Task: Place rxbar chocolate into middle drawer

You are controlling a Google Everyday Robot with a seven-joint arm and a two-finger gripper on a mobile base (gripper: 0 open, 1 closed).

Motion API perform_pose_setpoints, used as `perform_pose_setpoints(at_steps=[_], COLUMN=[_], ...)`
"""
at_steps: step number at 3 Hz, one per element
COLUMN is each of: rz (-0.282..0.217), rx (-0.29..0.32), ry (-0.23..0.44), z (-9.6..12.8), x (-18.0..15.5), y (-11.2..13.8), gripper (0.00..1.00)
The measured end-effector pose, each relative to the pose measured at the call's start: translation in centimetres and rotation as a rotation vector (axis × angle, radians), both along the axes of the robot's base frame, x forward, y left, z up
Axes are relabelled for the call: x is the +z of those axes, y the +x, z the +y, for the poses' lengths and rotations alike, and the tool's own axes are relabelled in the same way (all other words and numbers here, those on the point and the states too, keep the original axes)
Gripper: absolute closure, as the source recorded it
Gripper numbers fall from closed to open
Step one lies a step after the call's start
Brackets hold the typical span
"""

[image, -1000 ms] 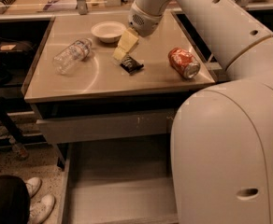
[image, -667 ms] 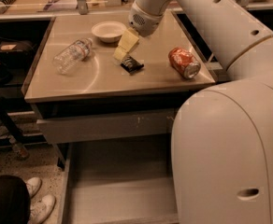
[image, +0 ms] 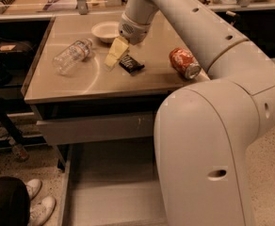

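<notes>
The rxbar chocolate [image: 131, 63], a small black-wrapped bar, lies flat on the tan table top [image: 81, 81], near its middle. My gripper [image: 111, 61], with pale yellow pads, hangs from the white arm [image: 189, 27] and points down at the table just left of the bar, close to it but not holding it. The middle drawer [image: 111, 192] stands pulled out low in front of the cabinet, and its grey floor is bare.
An orange-red soda can [image: 185, 63] lies on its side right of the bar. A clear plastic bottle [image: 74, 55] lies at the left and a white bowl [image: 104, 31] at the back. A grey drawer front [image: 95, 127] is above the open drawer. A person's white shoes [image: 38, 202] are at the bottom left.
The gripper has shifted a little to the left and down, from above the bar to its left side. The bar, can and bottle have not moved.
</notes>
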State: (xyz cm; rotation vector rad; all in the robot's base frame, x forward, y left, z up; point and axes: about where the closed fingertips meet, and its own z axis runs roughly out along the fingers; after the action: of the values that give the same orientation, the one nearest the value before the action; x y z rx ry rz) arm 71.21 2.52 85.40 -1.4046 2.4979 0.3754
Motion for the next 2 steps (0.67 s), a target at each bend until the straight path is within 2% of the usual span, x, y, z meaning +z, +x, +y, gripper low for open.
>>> perform_pose_setpoints(at_steps=[2], rz=[-0.024], rx=[-0.018], ry=[-0.024], z=[0.15], x=[-1.2], y=[1.62], gripper=[0.0])
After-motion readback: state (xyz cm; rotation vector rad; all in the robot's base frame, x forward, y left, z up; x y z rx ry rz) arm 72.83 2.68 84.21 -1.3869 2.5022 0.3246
